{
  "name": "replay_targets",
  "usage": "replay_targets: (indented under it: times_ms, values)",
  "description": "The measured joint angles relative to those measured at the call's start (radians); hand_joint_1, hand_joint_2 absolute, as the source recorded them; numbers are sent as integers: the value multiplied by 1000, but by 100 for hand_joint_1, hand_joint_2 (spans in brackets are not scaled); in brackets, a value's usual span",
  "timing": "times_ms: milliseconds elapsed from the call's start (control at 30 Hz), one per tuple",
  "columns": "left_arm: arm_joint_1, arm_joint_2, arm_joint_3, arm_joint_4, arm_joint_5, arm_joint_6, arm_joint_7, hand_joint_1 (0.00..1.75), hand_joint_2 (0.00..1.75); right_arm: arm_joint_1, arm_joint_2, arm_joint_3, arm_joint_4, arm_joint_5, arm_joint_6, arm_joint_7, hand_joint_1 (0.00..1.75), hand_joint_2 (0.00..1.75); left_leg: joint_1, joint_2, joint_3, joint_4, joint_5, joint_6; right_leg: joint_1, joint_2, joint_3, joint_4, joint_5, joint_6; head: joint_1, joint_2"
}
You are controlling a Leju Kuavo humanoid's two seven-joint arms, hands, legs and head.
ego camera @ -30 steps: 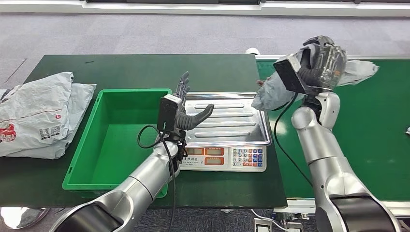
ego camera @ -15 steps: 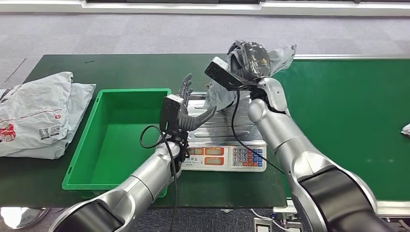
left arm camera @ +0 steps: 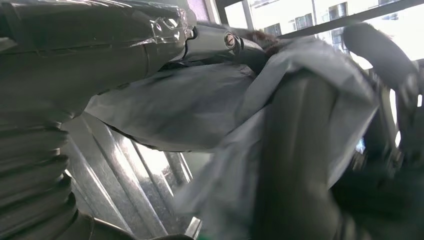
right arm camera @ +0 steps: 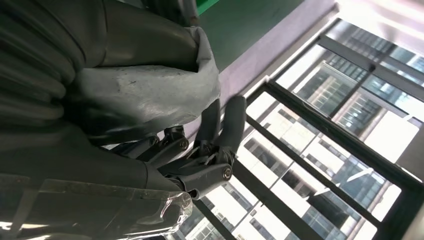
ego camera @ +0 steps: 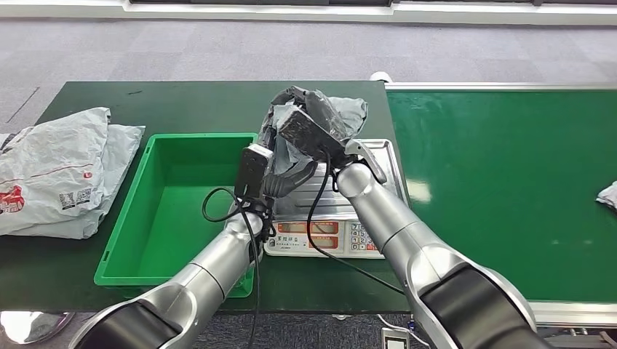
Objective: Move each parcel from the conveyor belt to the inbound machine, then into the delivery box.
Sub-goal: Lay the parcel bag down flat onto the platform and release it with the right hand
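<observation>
Head view showed the grey parcel (ego camera: 336,115) held up over the far left corner of the scale's steel tray (ego camera: 380,164), gripped in my right hand (ego camera: 309,123); the bag's crumpled plastic bulged out past my fingers toward the belt side, and a fold of it hung down toward the tray; whether it touched the metal I could not tell; in the right wrist view the grey bag (right arm camera: 145,90) lay pressed under my thumb, with my dark fingers (right arm camera: 227,125) curled around its far side. My left hand (ego camera: 280,171) was raised just below and beside the parcel, at the tray's left edge; its fingers were apart and held nothing I could make out, though in the left wrist view the bag (left arm camera: 200,107) hung very close in front of it, above the ribbed tray (left arm camera: 125,175). The scale (ego camera: 324,236) stood with its keypad and displays facing me; the green bin (ego camera: 124,240) sat just left of it; further left lay a heap of white and grey bags (ego camera: 58,171) on the dark table (ego camera: 182,102); the green conveyor belt (ego camera: 502,182) ran along the right, and another pale bag (ego camera: 607,195) lay at its far right edge.
</observation>
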Motion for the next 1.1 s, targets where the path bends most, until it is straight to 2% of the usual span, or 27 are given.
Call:
replay_targets:
  times_ms: [233, 467, 600, 733, 800, 900, 1100]
  values:
    - [0, 5, 50, 2, -30, -2, 0, 0, 175, 106, -55, 32, -107, -45, -138, -19, 0, 175, 0, 1, 0, 0, 0, 0, 0, 1, 0, 0, 0, 0, 0, 0]
    - [0, 6, 62, 5, -106, 19, 0, 0, 175, 229, -138, 32, -299, -121, -177, 4, 0, 175, 0, 1, 0, 0, 0, 0, 0, 1, 0, 0, 0, 0, 0, 0]
    - [-1, 5, 62, 5, -110, 21, 0, 0, 175, 259, -163, 31, -362, -124, -178, 12, 0, 175, 0, 2, 1, 0, -1, 0, 0, 2, -1, 0, 0, 0, 0, 0]
    - [-1, 5, 62, 6, -112, 21, 0, 175, 175, 270, -175, 31, -391, -126, -180, 14, 0, 175, 0, 3, 1, 0, 0, 0, 0, 2, 0, 0, 0, 0, 0, 0]
    - [-1, 5, 62, 7, -132, 38, 1, 175, 175, 280, -182, 27, -407, -140, -191, 18, 0, 175, 0, 3, 1, 0, 0, 0, 0, 2, 0, 0, 0, 0, 0, 0]
    - [-4, 3, 58, 12, -206, 114, 9, 175, 175, 338, -200, -14, -476, -198, -194, 31, 0, 175, 0, 1, 1, 0, -1, 0, 0, 1, 0, -1, 0, 0, 0, 0]
    - [-6, 3, 16, 26, -378, 239, 69, 175, 175, 517, -222, -191, -670, -257, -132, 31, 0, 175, -1, 0, 1, 0, -2, 1, 0, 0, 1, -2, -1, 1, 0, 0]
